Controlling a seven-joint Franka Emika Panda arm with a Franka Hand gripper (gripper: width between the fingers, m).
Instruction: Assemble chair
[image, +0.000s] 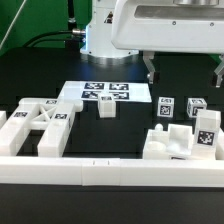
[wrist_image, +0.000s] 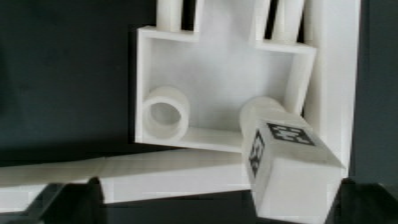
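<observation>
The chair parts are chunky white pieces with black-and-white tags. In the exterior view one cluster (image: 40, 125) lies at the left, a small block (image: 107, 108) sits in the middle, and more pieces (image: 170, 142) with tagged blocks (image: 205, 128) lie at the right. My gripper (image: 184, 70) hangs open and empty above the right pieces. In the wrist view a flat framed piece with a round hole (wrist_image: 214, 90) lies below, and a tagged bar (wrist_image: 285, 150) stands upright at its corner. My gripper (wrist_image: 217, 208) shows dark fingertips (wrist_image: 71, 203) spread wide, holding nothing.
The marker board (image: 105, 92) lies flat at the back centre. A long low white border rail (image: 110, 172) runs along the front of the table. The robot base (image: 105, 40) stands behind the board. Two small tagged cubes (image: 166, 105) sit at the back right.
</observation>
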